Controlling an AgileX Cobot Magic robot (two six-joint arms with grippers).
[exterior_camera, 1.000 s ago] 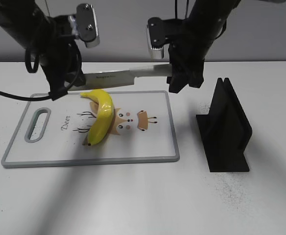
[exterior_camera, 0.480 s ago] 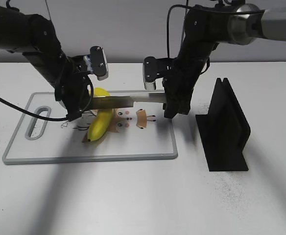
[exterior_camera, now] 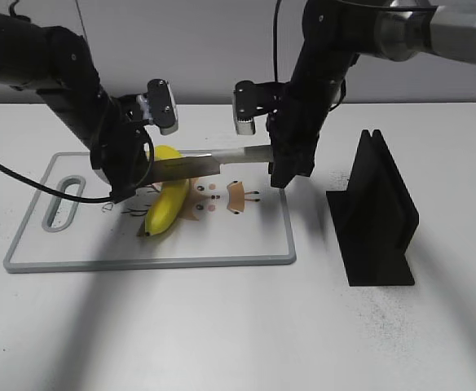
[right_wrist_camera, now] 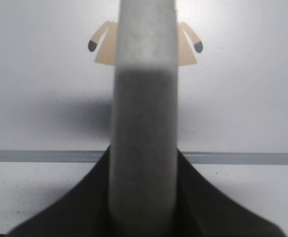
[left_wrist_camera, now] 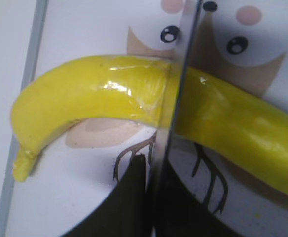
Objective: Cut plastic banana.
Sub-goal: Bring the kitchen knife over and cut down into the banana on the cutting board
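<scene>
The yellow plastic banana (exterior_camera: 166,208) lies on the white cutting board (exterior_camera: 140,262), stem end towards the back. A knife (exterior_camera: 213,160) lies level across its upper middle. My left gripper (exterior_camera: 134,175) is shut on the blade's tip end, left of the banana. My right gripper (exterior_camera: 285,163) is shut on the knife's handle at the board's right edge. In the left wrist view the blade (left_wrist_camera: 176,98) presses edge-on into the banana (left_wrist_camera: 94,94), with my gripper (left_wrist_camera: 151,197) clamped round it below. In the right wrist view my gripper (right_wrist_camera: 144,217) grips the grey handle (right_wrist_camera: 144,123).
A black upright stand (exterior_camera: 376,216) is on the table right of the board, close to my right arm. The board has a handle slot (exterior_camera: 61,204) at its left end and a deer drawing under the banana. White tabletop lies in front.
The knife, held by both grippers, came down from above the board's far edge onto the banana. In the last half second it barely moved.
</scene>
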